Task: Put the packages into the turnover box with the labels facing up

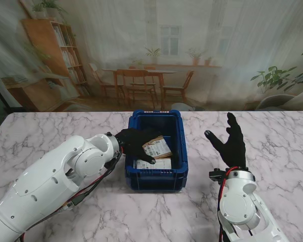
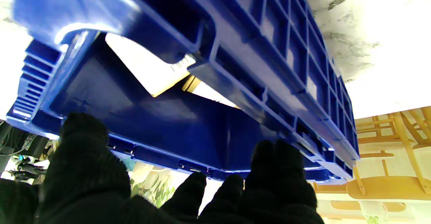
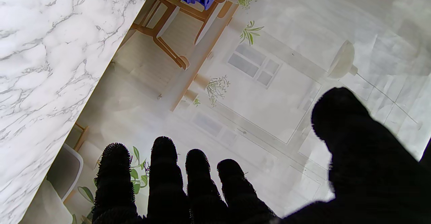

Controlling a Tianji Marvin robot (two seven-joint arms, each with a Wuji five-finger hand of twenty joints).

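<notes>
- Left hand (image 1: pixel 133 142) is over the left rim of the turnover box (image 1: pixel 177 132), fingers open above the upper package (image 1: pixel 159 147).
- The fingers are open, not pinching that pkg: stand view shows black glove above its near-left corner, wrist view shows fingertips short of the box wall.
- Upper package lies tilted, white label up, overlapping a second package (image 1: pixel 154 164) that sits nearer to me, label up too.
- From the left wrist cam, the turnover box (image 2: pixel 208 123) fills the shot w/ pale package (image 2: pixel 151 69) edges peeking over the wall; left hand fingers (image 2: pixel 84 156) look loosely apart.
- Right hand (image 1: pixel 230 143) is off to the right of the box, well apart from it, palm raised, fingers spread, holding nothing. Right wrist cam confirms: fingers (image 3: pixel 165 170) splayed against the backdrop, no pkg in it.
- No other pkgs visible on the counter (image 1: pixel 50 131), so my read: task's near done, the pkg is already let go and the hand is withdrawing.
- To do it well: leave the pkg as it lies, label stays up, don't drag it when the fingers lift.
- Lift straight up clear of the rim; a sideways pull could catch the wall and shove the box.
- Risk: the tilted pkg could slide onto its neighbour, though labels would likely still show.
</notes>
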